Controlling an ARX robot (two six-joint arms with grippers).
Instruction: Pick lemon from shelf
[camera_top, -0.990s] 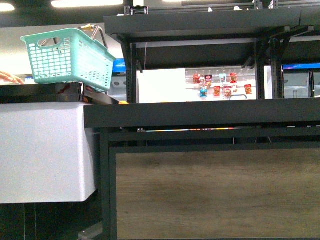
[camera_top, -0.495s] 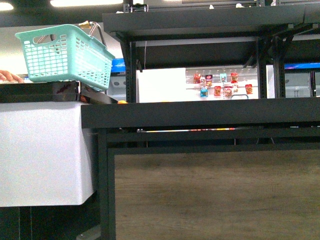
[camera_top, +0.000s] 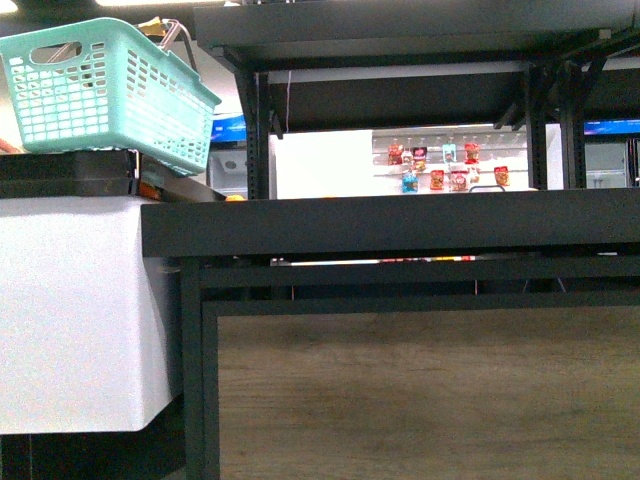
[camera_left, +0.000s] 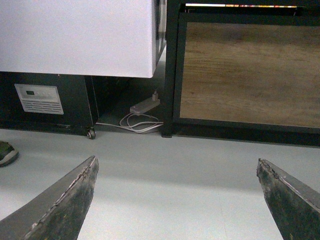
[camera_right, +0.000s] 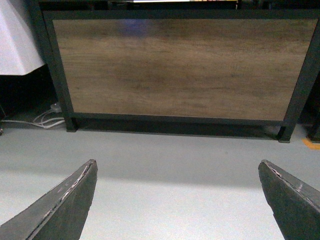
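The black metal shelf (camera_top: 400, 222) fills the front view, its wide dark tier seen edge-on with a wood panel below. The lemon is hidden; only a small orange-coloured sliver of fruit (camera_top: 234, 198) peeks over the tier's lip at the left. Neither arm shows in the front view. My left gripper (camera_left: 177, 167) is open and empty, low over the grey floor, facing the shelf's wood base panel (camera_left: 250, 70). My right gripper (camera_right: 177, 167) is open and empty, also above the floor before the wood panel (camera_right: 180, 67).
A teal plastic basket (camera_top: 105, 90) sits on a dark stand above a white counter (camera_top: 75, 310) left of the shelf. A white cable and power strip (camera_left: 142, 112) lie on the floor beside the shelf's post. A shoe (camera_left: 6, 152) is at the floor's edge.
The front view has shifted: the shelf tier, basket and counter all slid left and slightly up, and the shelf looks a bit nearer. The hand at the far left is almost out of view.
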